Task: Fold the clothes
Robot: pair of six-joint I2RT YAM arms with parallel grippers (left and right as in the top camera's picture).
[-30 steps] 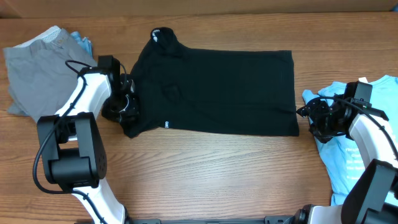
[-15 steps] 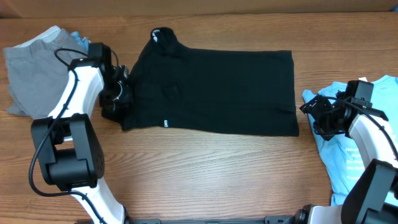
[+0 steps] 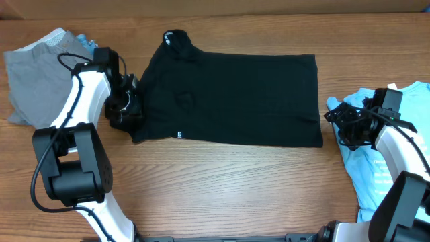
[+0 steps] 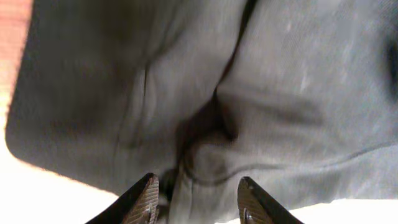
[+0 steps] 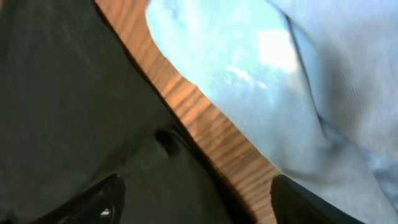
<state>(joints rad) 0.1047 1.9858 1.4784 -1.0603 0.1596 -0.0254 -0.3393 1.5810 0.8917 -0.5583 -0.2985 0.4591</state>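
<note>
A black T-shirt (image 3: 228, 97) lies flat in a rough rectangle mid-table, collar at the back left, with a tiny white label (image 3: 179, 134) near its front edge. My left gripper (image 3: 130, 109) sits at the shirt's left edge. In the left wrist view, the left gripper (image 4: 199, 202) has its jaws apart, and a raised fold of the black cloth (image 4: 205, 155) lies loose between them. My right gripper (image 3: 334, 125) hovers just off the shirt's right edge. The right wrist view shows the right gripper (image 5: 199, 205) wide open over the shirt's hem and a strip of wood.
A grey garment (image 3: 33, 74) is heaped at the back left, with a bit of light-blue cloth (image 3: 87, 46) behind it. A light-blue printed tee (image 3: 396, 154) lies at the right edge under my right arm. Bare wooden table (image 3: 228, 188) runs along the front.
My left gripper slid toward the back along the shirt's left edge, pulling the front-left corner in, and its jaws have come apart off the cloth. The right gripper barely moved.
</note>
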